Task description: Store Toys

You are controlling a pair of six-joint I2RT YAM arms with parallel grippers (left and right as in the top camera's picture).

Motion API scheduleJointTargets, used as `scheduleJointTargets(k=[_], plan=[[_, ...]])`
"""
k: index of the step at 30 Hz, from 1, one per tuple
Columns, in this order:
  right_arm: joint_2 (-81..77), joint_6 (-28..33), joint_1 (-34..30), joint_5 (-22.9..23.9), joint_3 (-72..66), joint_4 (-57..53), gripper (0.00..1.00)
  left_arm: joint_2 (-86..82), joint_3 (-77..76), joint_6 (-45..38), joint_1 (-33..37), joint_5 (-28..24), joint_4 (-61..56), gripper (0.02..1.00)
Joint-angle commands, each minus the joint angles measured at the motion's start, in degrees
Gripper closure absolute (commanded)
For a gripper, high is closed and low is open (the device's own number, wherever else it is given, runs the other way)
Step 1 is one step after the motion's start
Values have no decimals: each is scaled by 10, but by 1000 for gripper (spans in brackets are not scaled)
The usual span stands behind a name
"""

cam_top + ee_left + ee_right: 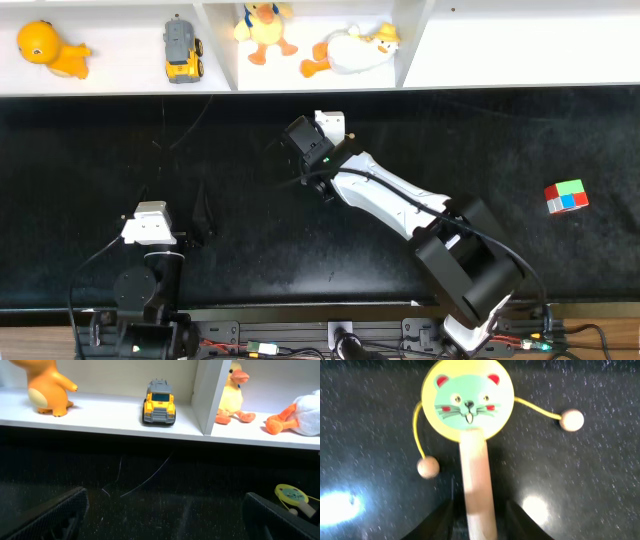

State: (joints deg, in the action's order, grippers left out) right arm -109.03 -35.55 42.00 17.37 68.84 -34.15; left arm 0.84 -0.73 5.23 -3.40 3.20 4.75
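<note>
1. Closest to the arm bases, the left gripper (pixel 165 517) was over the black mat (pixel 250 240), its fingers spread wide and holding nothing.
2. Farther out, at mid-mat, the right gripper (pixel 480 512) had its fingers apart on either side of the wooden handle of the cat-face rattle drum (pixel 467 405), which lay flat on the mat.
3. A colour-block cube (pixel 566 196) sat well off to the right.
4. Farthest away, the white shelf (pixel 500 60) held an orange lizard-like figure (pixel 50 48) and a yellow toy truck (pixel 183 52) in one compartment. A yellow plush duck (pixel 265 30) and a white plush duck (pixel 352 50) shared the next.

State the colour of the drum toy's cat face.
The cat face is mint green; right wrist view.
</note>
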Motion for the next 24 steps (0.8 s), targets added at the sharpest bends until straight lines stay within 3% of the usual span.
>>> scheduleJointTargets(k=[1, 14, 17, 24], plan=[[-12, 0, -1, 5, 1, 11, 654, -7, 2, 4, -2, -3, 0, 20], [-11, 0, 3, 6, 1, 10, 936, -7, 2, 4, -2, -3, 0, 20], [1, -2, 16, 9, -2, -11, 958, -7, 2, 4, -2, -3, 0, 20], [110, -73, 21, 21, -104, -63, 958, -7, 2, 4, -2, -3, 0, 20]])
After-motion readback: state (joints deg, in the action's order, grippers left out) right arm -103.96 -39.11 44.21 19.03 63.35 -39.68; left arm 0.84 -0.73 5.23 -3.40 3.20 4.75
